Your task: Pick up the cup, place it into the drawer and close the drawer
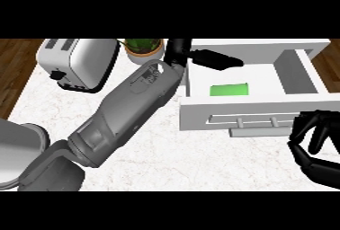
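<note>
While the left hand (pixel 211 59) is being held over the open drawer (pixel 256 114), fingers straight, cup (pixel 230 90) lying inside, right hand (pixel 317 146) being kept curled, empty, beside the drawer front.

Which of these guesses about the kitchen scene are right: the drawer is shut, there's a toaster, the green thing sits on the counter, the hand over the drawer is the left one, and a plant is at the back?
1. The drawer is shut. False: it stands pulled open.
2. A toaster stands on the counter. True.
3. The green cup lies on the counter. False: it is inside the drawer.
4. The left hand reaches over the drawer. True.
5. A potted plant stands beside the toaster. True.
</note>
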Robot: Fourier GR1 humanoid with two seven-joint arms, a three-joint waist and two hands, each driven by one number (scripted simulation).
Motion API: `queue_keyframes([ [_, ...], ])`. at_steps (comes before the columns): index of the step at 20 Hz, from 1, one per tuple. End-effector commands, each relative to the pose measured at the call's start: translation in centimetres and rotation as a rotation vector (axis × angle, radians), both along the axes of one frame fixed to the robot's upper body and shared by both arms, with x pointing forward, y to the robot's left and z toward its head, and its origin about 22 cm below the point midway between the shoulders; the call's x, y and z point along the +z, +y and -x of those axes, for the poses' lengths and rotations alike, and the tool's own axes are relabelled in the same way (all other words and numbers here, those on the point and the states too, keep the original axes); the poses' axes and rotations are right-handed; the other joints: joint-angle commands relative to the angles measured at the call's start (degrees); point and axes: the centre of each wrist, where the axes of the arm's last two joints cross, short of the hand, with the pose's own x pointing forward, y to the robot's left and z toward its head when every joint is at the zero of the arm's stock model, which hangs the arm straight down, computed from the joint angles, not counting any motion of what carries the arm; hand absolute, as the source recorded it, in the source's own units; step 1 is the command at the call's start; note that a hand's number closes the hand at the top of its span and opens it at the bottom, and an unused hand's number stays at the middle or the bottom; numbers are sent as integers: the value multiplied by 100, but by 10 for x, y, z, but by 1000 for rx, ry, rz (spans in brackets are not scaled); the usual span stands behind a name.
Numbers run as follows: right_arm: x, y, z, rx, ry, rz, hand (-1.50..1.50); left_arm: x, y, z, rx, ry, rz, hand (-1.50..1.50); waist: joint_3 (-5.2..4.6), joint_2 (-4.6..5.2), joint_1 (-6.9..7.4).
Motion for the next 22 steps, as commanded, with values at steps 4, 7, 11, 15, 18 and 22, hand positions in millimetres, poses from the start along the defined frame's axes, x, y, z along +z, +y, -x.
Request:
queue_keyframes([
  [4, 2, 15, 1, -58, -15, 215, 150, 0, 55, -10, 36, 6, 63, -150, -5, -27, 247],
  [7, -2, 3, 9, -88, 13, 249, 150, 20, 67, -4, 32, 35, 88, -150, -2, -58, 250],
  [11, -20, 17, -5, -165, 33, 299, 150, 12, 90, 12, 29, 39, 101, -150, -1, -78, 406],
  [15, -28, 57, -8, -148, -23, 412, 150, 5, 133, 13, 70, 30, 116, -150, -2, -42, 323],
  [18, -38, 56, -33, -139, -36, 501, 150, -8, 158, 21, 79, 59, 131, -150, -1, -22, 338],
  [22, -70, 68, -37, -141, -38, 714, 150, -18, 181, 37, 76, 54, 141, -150, -2, -22, 430],
])
